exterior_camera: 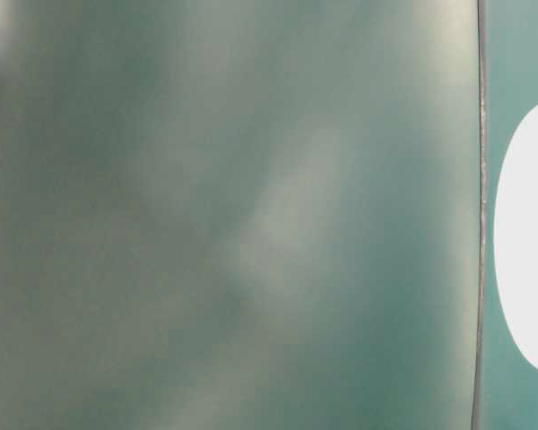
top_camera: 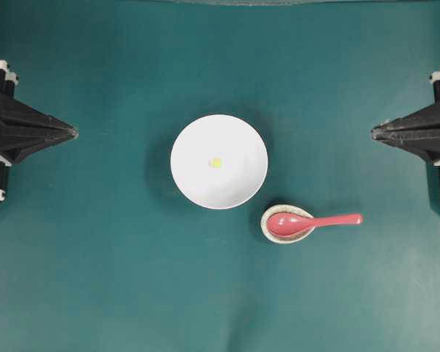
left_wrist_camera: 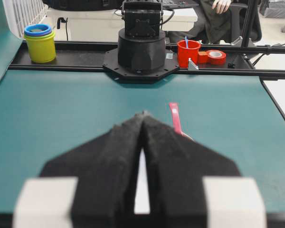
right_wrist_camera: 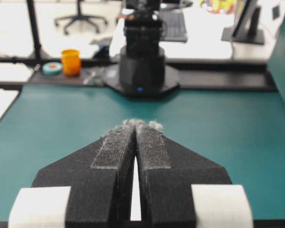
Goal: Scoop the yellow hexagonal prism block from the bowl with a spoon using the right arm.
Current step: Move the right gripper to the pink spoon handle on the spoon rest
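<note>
We judge that the task has not yet started: both arms sit parked at the edges of the green counter [top_camera: 95, 279], and the spoon is untouched. The right tool [top_camera: 374, 132] has its 2 fingers pressed together at the tip, gripping nothing, and the left tool [top_camera: 75, 133] is closed and empty in the same way. The yellow hexagonal prism block [top_camera: 215, 163] lies near the middle of the white bowl [top_camera: 187, 180], which stands at the centre of the counter. The pink-red spoon [top_camera: 313, 222] rests with its scoop in a small speckled spoon rest [top_camera: 267, 229] just beside the bowl, its handle pointing toward the right arm's side. The next move, as we see it, calls for the right tool to open, travel to the handle, and close on it firmly enough to keep the scoop level. Only the overhead view shows the block, the spoon rest and how they lie together. The left wrist view catches a strip of the spoon handle past its closed fingers [left_wrist_camera: 118, 161]; the right wrist view shows its fingers [right_wrist_camera: 152, 166] and frayed tips, with a strip of the white bowl between the fingers. The table-level view is a blur, with only a white oval at its right edge, likely the bowl.
</note>
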Controlling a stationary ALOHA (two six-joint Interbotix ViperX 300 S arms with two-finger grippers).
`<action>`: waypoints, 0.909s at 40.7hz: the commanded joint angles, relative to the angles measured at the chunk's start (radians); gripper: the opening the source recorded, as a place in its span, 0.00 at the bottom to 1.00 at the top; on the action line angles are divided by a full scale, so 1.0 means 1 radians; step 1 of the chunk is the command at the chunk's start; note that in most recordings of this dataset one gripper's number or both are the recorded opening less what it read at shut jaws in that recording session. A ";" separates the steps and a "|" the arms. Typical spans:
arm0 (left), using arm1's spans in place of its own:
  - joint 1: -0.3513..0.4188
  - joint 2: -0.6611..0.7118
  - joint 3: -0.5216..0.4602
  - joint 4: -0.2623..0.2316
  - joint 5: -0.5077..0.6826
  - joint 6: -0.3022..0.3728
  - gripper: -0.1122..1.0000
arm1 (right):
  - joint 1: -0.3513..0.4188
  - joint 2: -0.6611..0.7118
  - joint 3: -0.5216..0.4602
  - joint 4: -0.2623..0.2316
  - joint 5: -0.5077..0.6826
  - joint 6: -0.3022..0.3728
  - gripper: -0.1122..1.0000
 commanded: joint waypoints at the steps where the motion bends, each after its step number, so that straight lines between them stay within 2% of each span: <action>1: -0.002 0.003 -0.028 0.014 0.011 0.006 0.09 | -0.002 0.008 -0.018 -0.003 -0.005 -0.006 0.09; 24: -0.002 -0.003 -0.029 0.014 0.028 0.006 0.10 | -0.002 -0.006 -0.026 -0.003 0.021 -0.012 0.10; 28: -0.002 -0.002 -0.029 0.014 0.028 0.006 0.10 | -0.002 -0.006 -0.026 -0.003 0.032 -0.005 0.18; 37: -0.002 -0.002 -0.029 0.014 0.029 0.006 0.10 | -0.002 0.002 -0.023 0.008 0.044 -0.002 0.45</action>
